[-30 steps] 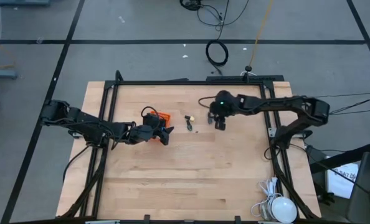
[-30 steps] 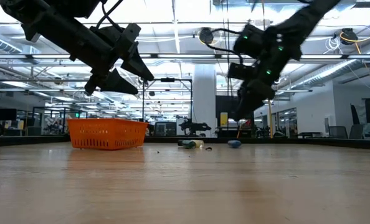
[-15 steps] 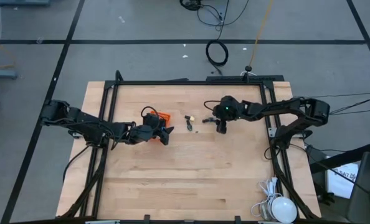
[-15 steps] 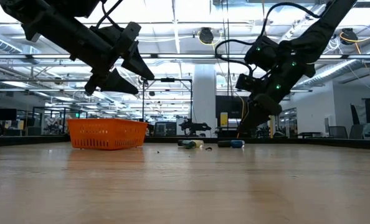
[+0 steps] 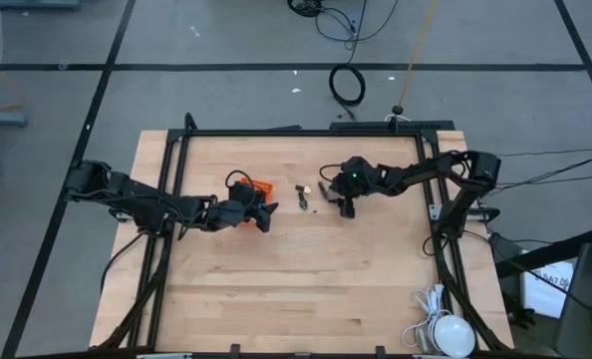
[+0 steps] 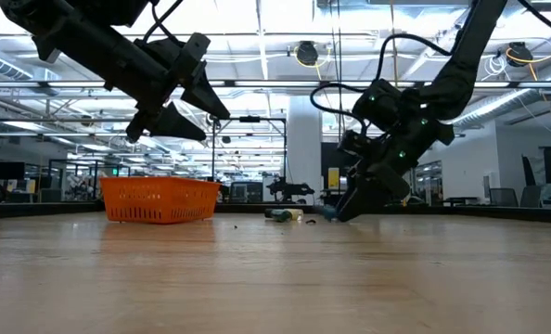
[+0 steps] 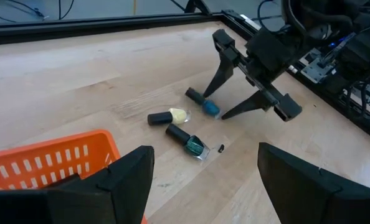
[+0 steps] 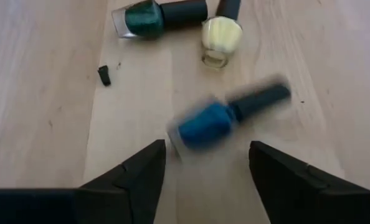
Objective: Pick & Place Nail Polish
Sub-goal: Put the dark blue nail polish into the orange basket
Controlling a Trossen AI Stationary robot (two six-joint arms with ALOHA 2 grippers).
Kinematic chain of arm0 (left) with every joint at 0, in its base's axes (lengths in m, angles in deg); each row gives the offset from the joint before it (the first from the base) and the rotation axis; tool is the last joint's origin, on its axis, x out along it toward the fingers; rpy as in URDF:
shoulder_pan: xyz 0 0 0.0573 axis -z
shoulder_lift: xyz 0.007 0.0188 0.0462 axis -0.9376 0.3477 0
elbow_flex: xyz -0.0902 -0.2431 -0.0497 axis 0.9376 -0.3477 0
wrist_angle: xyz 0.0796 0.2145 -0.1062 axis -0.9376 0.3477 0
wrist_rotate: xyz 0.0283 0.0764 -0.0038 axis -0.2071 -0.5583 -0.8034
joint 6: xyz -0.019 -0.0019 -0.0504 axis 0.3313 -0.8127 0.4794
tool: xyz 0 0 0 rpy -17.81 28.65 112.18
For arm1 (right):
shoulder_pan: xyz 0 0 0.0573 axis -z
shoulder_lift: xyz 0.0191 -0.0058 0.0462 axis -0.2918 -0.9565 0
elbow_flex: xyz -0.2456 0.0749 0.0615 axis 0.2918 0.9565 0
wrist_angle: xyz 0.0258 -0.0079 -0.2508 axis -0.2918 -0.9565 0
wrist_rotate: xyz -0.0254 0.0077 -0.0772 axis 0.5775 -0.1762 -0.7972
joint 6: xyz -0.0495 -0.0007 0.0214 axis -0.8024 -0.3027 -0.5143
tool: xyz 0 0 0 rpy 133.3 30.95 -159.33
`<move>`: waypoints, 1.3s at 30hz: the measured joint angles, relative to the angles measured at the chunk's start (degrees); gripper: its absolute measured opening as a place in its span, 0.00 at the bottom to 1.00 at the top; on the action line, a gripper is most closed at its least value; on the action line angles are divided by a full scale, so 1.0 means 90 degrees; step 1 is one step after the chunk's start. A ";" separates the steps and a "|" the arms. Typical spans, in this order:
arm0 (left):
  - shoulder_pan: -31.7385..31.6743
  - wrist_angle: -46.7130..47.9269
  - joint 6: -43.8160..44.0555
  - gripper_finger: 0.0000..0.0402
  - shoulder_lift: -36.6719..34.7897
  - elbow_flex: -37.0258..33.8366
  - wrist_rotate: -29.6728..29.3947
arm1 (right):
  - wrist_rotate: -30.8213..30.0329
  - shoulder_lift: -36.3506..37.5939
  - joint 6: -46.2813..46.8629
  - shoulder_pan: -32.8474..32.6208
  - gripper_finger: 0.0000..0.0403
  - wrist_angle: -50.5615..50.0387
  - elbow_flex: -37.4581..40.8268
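Observation:
Three nail polish bottles lie on their sides on the wooden table: a yellow one (image 7: pixel 172 116), a green one (image 7: pixel 190 142) and a blue one (image 8: pixel 213 119), each with a dark cap. My right gripper (image 7: pixel 213 106) is open and low over the table, slanting down, with one finger on either side of the blue bottle (image 7: pixel 207 107). My left gripper (image 5: pixel 267 215) hangs open above the table beside the orange mesh basket (image 5: pixel 261 187), with nothing between its fingers. My right gripper straddles the blue bottle, which lies on the table. Its far fingertip (image 7: pixel 205 94) stands right at the bottle's cap end (image 7: pixel 194 95). Whether a finger touches the bottle I cannot tell.
A small dark chip (image 7: pixel 220 148) lies near the green bottle. A black frame rail (image 5: pixel 306 132) runs round the table. A white object with a cord (image 5: pixel 445 334) sits at the near right corner. Bare wood stretches across the near half.
My right gripper has come down to the table, tipping further down, until its fingers stand around the blue bottle. The blue bottle shows blurred in the right wrist view while the others stay sharp.

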 joint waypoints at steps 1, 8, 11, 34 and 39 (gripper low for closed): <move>-0.0001 0.0000 0.0000 0.70 0.0000 0.0000 0.0000 | -0.0005 -0.0029 0.0096 0.0002 0.54 0.0022 0.0002; -0.0001 0.0004 -0.0009 0.70 0.0000 0.0000 0.0000 | -0.0023 0.0011 0.0755 0.0002 0.49 0.0153 0.0017; -0.0001 0.0008 -0.0013 0.70 0.0000 0.0000 0.0000 | -0.0046 0.0011 0.1217 -0.0048 0.48 0.0441 0.0022; -0.0008 0.0050 -0.0036 0.70 0.0000 0.0000 -0.0002 | -0.0827 -0.0688 -0.0520 -0.0456 0.53 -0.0022 -0.1211; -0.0008 0.0139 -0.0036 0.70 0.0000 0.0000 -0.0005 | -0.0698 -0.0718 -0.0400 -0.0568 0.53 -0.0112 -0.1282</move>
